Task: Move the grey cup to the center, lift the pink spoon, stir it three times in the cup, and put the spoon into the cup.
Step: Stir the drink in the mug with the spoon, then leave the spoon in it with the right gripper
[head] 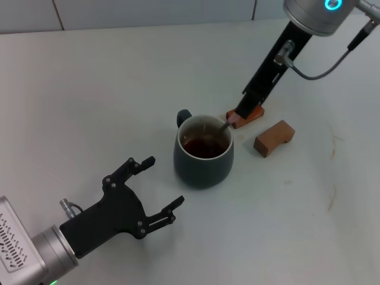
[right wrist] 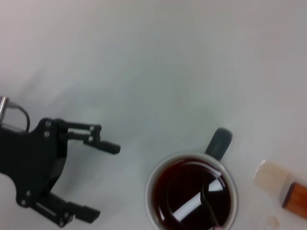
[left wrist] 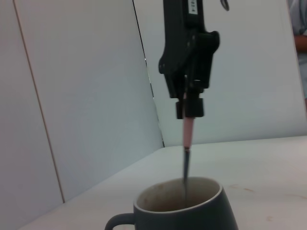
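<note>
The grey cup (head: 203, 166) stands mid-table with dark brown liquid inside, its handle toward the far left. My right gripper (head: 242, 113) hovers just behind and to the right of the cup. It is shut on the pink spoon (head: 222, 126), whose metal end dips into the liquid. The left wrist view shows the right gripper (left wrist: 189, 103) holding the pink handle (left wrist: 188, 133) upright above the cup (left wrist: 192, 211). My left gripper (head: 163, 181) is open and empty, in front of and to the left of the cup. It also shows in the right wrist view (right wrist: 101, 182).
A brown wooden block (head: 274, 138) lies right of the cup. A second block (head: 254, 115) lies behind the cup, partly hidden by the right gripper. The table's far edge meets a pale wall.
</note>
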Motion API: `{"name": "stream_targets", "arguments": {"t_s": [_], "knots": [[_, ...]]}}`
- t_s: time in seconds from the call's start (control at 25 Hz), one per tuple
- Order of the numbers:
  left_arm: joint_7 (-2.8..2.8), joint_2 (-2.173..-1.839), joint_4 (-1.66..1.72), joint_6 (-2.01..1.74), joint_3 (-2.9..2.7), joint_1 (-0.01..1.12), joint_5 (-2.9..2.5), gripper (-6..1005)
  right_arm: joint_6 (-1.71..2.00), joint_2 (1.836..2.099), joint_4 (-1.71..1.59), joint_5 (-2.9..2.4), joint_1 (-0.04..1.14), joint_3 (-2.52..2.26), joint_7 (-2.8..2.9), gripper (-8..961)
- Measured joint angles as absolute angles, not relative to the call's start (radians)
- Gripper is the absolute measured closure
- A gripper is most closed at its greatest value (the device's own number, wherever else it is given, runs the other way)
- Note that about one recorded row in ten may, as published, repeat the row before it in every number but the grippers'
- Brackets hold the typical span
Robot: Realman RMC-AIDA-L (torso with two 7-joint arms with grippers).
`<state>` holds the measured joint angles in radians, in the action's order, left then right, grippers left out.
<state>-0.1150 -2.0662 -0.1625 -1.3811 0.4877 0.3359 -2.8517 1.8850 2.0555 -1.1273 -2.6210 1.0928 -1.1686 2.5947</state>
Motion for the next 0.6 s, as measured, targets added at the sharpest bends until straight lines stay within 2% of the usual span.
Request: {"name": "stream_targets", "arguments": {"t_s": [0.28,0.6], "knots": [[-0.115,-2.066,-0.165,-1.381,0.488,0.336,-2.852,136,1.905,2.074,-1.125,-2.574,1.095,-1.176,2.587,794],[-0.115,-2.066,-0.166,-1.381,0.488,0.336,-2.852,136,1.829,2.072,-1.083,-2.59,1.115,-1.173,2.579,784]]}}
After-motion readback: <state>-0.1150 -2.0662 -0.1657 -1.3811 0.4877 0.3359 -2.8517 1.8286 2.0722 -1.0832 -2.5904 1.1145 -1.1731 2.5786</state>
